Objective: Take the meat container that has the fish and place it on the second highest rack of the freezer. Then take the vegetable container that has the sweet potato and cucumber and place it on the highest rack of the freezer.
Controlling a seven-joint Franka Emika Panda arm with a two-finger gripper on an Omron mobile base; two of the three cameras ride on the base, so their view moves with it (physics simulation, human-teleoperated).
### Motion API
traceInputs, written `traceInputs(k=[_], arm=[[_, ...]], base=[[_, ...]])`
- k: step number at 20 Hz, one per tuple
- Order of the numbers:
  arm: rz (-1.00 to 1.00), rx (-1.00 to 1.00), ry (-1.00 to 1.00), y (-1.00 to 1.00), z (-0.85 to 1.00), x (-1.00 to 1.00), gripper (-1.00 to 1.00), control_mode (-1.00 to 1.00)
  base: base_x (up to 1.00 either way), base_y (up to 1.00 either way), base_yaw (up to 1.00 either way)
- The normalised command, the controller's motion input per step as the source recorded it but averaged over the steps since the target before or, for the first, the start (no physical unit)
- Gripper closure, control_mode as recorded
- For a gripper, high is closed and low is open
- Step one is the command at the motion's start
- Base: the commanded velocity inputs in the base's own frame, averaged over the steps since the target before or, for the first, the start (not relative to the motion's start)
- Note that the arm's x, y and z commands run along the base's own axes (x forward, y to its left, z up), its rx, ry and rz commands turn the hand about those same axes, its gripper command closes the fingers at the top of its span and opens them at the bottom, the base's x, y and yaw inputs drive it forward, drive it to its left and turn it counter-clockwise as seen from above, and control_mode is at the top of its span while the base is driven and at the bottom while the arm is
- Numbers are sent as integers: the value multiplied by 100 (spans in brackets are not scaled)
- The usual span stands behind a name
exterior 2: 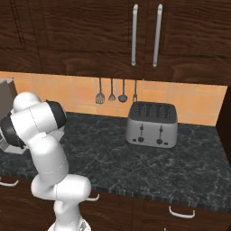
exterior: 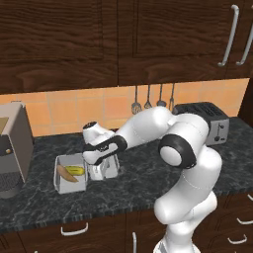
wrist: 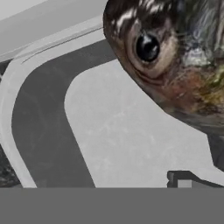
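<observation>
Reaching down into the meat container (exterior: 107, 167), the gripper (exterior: 99, 168) is being held low over the dark stone surface (exterior: 148, 178), with the white arm (exterior: 148, 126) stretched forward and to the left across it. In the hand view the fish (wrist: 175, 57) is being seen from very close, its dark eye and mottled head filling the upper right, while the pale floor and rim of the tray are lying beneath it. One dark fingertip (wrist: 179, 179) is showing at the bottom of that view; the fingers are being kept spread wide, and nothing is being pinched between them.

Just beside the meat container, on its left, the vegetable container (exterior: 69, 173) is standing with the sweet potato (exterior: 66, 174) and the cucumber (exterior: 75, 170) lying inside it. A toaster (exterior 2: 151, 124) is sitting well apart to the right.

The step in hand is judged to be the grasp of the fish tray, so the task is being taken as barely begun. For a sound hold, a wall of the tray should be straddled by the fingers rather than the fish itself, and the neighbouring tray should not be nudged during the closing. The lift is best kept level so the fish is not being tipped out.
</observation>
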Motion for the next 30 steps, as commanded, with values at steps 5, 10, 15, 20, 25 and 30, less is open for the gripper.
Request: traceInputs(k=[5,10,15,20,25,30], arm=[[0,0,-2,0,0,0,-100,-100],[0,0,0,0,0,0,100,-100],[0,0,0,0,0,0,100,-100],[0,0,-4,-1,5,-6,100,-100],[0,0,-6,-30,73,-50,100,-100],[0,1,0,-78,82,-52,100,-100]], base=[[0,0,0],[0,0,0],[0,0,0],[0,0,0],[0,0,0],[0,0,0]])
